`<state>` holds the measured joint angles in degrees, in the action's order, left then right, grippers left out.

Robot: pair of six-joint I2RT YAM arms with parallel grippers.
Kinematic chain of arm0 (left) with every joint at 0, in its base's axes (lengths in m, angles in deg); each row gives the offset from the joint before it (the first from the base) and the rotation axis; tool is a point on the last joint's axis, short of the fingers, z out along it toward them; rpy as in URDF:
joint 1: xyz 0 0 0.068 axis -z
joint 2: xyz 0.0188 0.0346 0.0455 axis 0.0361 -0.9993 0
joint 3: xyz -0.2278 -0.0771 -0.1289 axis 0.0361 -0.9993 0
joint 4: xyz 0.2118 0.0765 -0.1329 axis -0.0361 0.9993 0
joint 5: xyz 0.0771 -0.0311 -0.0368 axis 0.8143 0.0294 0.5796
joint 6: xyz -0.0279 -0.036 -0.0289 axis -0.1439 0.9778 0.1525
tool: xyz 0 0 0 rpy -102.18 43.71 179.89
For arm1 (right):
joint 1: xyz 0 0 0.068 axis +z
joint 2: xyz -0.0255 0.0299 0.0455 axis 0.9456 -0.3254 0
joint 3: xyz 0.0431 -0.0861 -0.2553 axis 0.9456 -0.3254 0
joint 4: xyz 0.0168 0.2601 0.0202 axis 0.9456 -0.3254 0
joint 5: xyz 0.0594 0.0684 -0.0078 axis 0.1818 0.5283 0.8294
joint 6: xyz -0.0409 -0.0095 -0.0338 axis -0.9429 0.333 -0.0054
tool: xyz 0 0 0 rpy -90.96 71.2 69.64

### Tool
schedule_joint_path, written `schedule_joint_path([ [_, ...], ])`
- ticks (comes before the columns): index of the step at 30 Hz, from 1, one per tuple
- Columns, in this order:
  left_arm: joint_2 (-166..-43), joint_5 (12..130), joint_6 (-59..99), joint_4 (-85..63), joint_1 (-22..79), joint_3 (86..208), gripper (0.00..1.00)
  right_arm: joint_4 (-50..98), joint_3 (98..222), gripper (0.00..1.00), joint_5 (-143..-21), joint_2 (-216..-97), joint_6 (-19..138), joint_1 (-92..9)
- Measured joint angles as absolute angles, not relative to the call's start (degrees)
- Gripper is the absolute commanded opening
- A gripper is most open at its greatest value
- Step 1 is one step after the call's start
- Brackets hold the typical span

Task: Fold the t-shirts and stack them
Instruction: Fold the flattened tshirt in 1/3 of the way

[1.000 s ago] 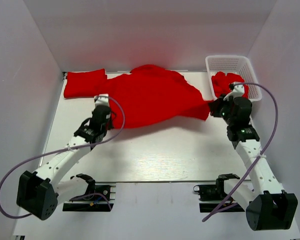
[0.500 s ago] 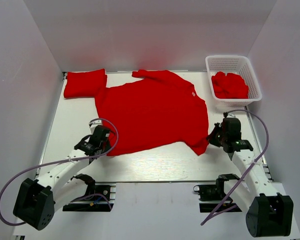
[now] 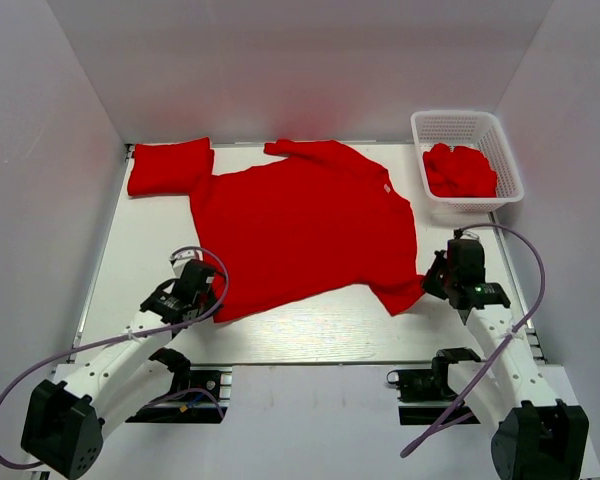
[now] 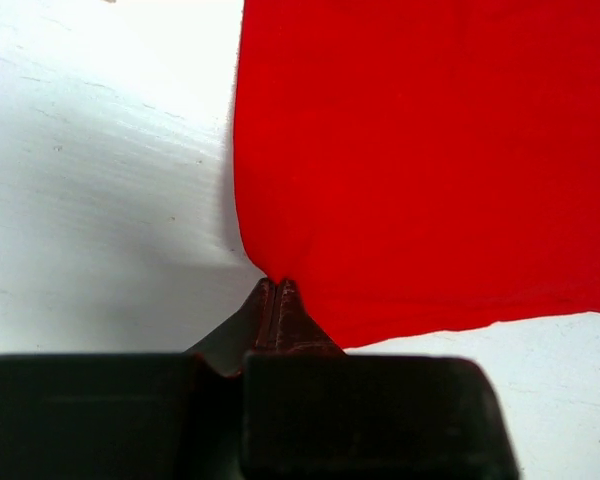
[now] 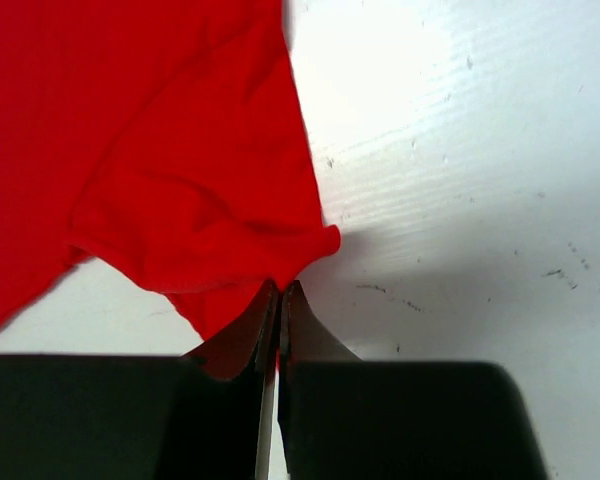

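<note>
A bright red t-shirt [image 3: 305, 230] lies spread flat on the white table, collar toward the right. My left gripper [image 3: 208, 300] is shut on its near left hem corner [image 4: 280, 275]. My right gripper [image 3: 430, 283] is shut on its near right sleeve. Both rest low at the table surface. A folded red t-shirt [image 3: 168, 166] lies at the back left. More red t-shirts [image 3: 460, 170] are bunched in the white basket [image 3: 458, 123] at the back right.
White walls enclose the table on the left, back and right. The table's near edge [image 3: 310, 362] runs just in front of the shirt. The arm bases stand below that edge.
Both grippers pulled the shirt toward the near edge and lowered it. It went from bunched and lifted at the back to spread flat on the table.
</note>
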<state>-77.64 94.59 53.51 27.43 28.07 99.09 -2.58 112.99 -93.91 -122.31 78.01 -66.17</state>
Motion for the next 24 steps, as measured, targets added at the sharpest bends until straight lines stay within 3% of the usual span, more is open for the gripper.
schedule_joint_path([
  [10, -79.89, 96.23, 53.92, 25.53, 28.07, 104.97, 0.00, -0.92, 121.32, 0.00, -94.61, -128.45, 77.62, -66.17],
  [24, -99.04, 104.67, 56.79, 26.56, 26.01, 119.99, 0.00, 7.01, 135.57, 0.00, -94.40, -146.49, 77.45, -66.17],
])
